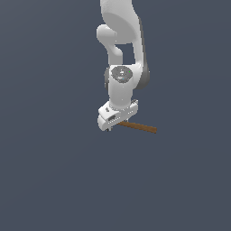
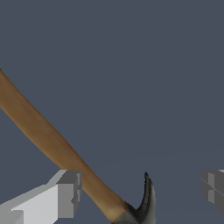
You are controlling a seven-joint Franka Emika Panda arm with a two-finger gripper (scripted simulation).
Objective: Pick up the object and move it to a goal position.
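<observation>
The object is a small hammer. In the exterior view its brown handle [image 1: 140,127] sticks out toward the exterior view's right from under my gripper [image 1: 108,128], which hides the head. The wrist view shows the handle [image 2: 52,140] running diagonally down to the dark head with its curved claw [image 2: 148,203]. My gripper [image 2: 140,194] is open wide and straddles the head end. One grey finger [image 2: 65,194] sits right beside the handle, and the other finger [image 2: 213,192] is well apart from the claw. I cannot tell whether the near finger touches the wood.
A plain dark grey-blue surface fills both views. The white arm [image 1: 121,54] rises straight above the gripper. Nothing else shows.
</observation>
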